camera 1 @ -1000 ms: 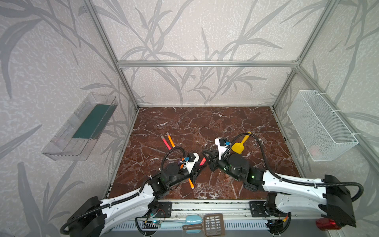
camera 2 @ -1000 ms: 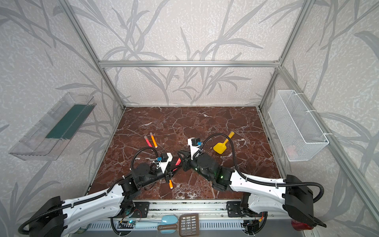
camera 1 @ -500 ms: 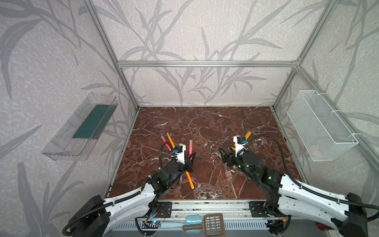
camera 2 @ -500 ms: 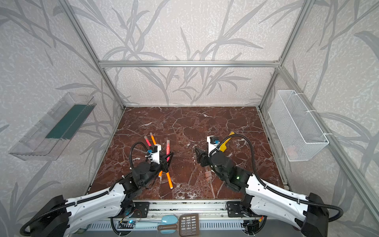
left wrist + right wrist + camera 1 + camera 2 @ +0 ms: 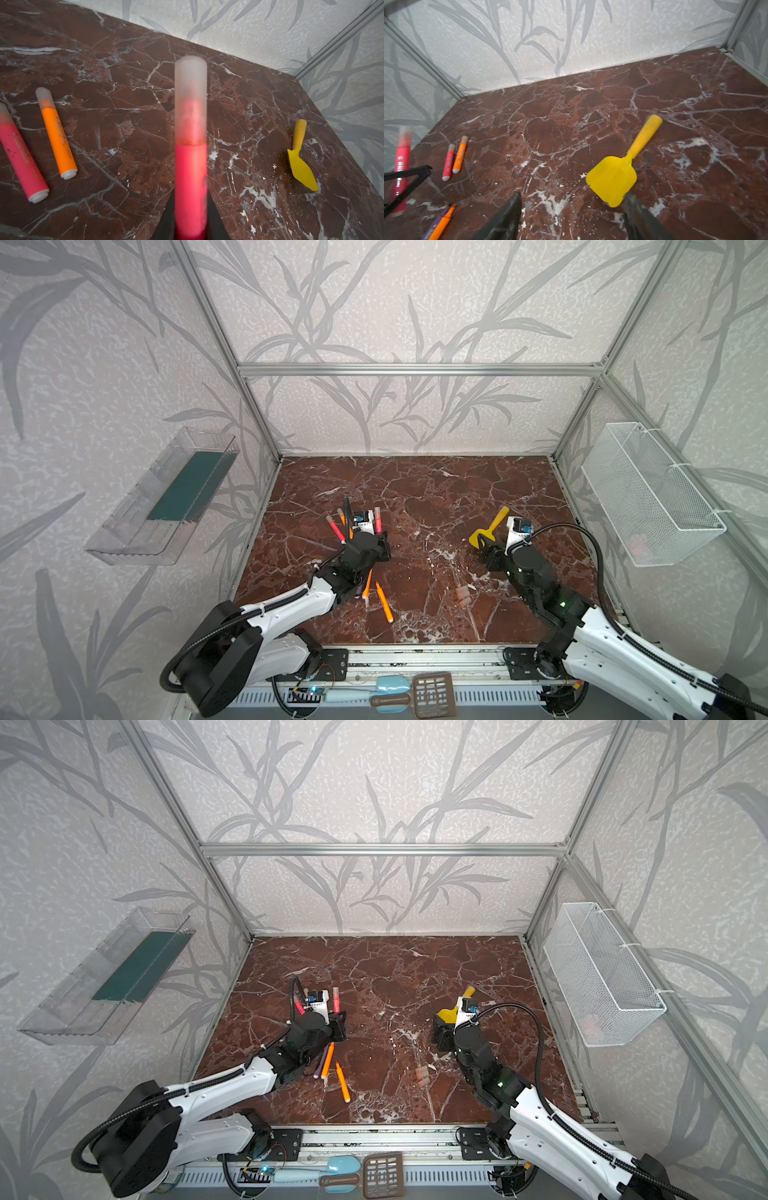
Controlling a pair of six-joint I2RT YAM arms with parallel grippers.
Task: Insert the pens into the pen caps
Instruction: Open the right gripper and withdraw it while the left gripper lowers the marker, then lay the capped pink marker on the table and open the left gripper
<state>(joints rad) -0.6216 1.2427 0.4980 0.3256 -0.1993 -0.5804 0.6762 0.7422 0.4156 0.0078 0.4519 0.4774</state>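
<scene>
Worktop: brown marble, with both arms working low over it. Change: a second back the two end effectors are tip to tip at the worktop's middle, and now they are well apart.

Left end effector sits in the left half at mid-depth. It is clamped tight on the red-pink pen, which points toward the back edge.

Right end effector is now in the right half, jaws spread wide and empty. It sits just in front of the yellow spatula. One finger is at the blade's corner; cannot tell if it touches.

The held pen carries its cap, a frosted tube seated down to the coloured barrel. Judgement: this pen's capping is done, and the right arm has let go and pulled off.

Other pens:
- Capped pink pen and capped orange pen lie side by side in the left half, just behind the left end effector.
- Not yet capped, toward the front-left corner: purple pen, with an orange pen right against it.
- A second orange pen lies near those two.

Loose caps sit in a small cluster near the front edge, right of centre. Count unclear.

Judgement: three of six pens are capped. Next, the left likely sets its pen down by the capped pair and the right goes for a loose cap.
</scene>
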